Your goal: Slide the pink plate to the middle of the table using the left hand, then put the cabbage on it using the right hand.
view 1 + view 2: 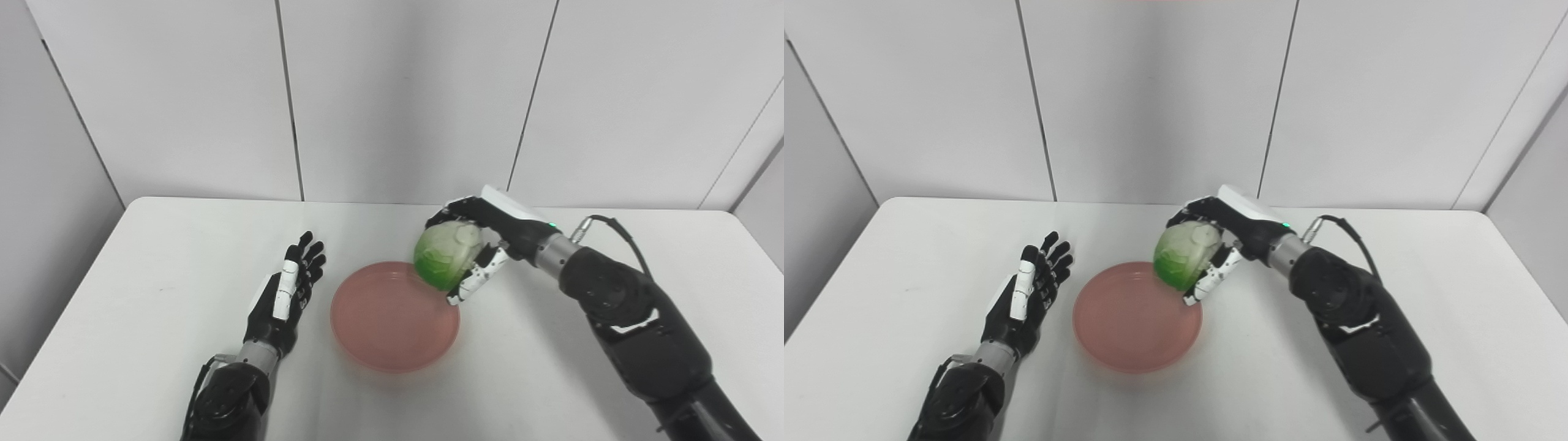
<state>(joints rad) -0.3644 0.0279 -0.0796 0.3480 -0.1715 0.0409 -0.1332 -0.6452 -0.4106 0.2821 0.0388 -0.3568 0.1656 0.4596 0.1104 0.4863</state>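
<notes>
Head-camera pair, one moment. Cabbage: pale green-white head, carried in the right hand above the table, hanging over the far-right rim of the pink plate. In both views the cabbage's lower edge overlaps the plate rim; whether it touches the rim or sits clear of it can't be told. Right hand: closed round the cabbage, dark fingers curling over the top and far side, white-and-black thumb running under the near-right side, so the head is pinched between them. Palm faces left, toward the plate; wrist and forearm come in from the lower right, w/ a black cable looping off the wrist.

Pink plate: round, shallow, flat on the table approx. at mid-width, a little nearer the front edge than the back; nothing lies inside it. Its shadow shows along the near rim.

Left hand: rests just beside the plate's left rim, apart from it, not touching. Fingers spread and stretched out, pointing away from the robot toward the back wall; holds nothing. Palm side turned roughly right, toward the plate. Left forearm enters from the bottom edge.

Background: grey panelled wall w/ vertical seams behind the white table
</notes>
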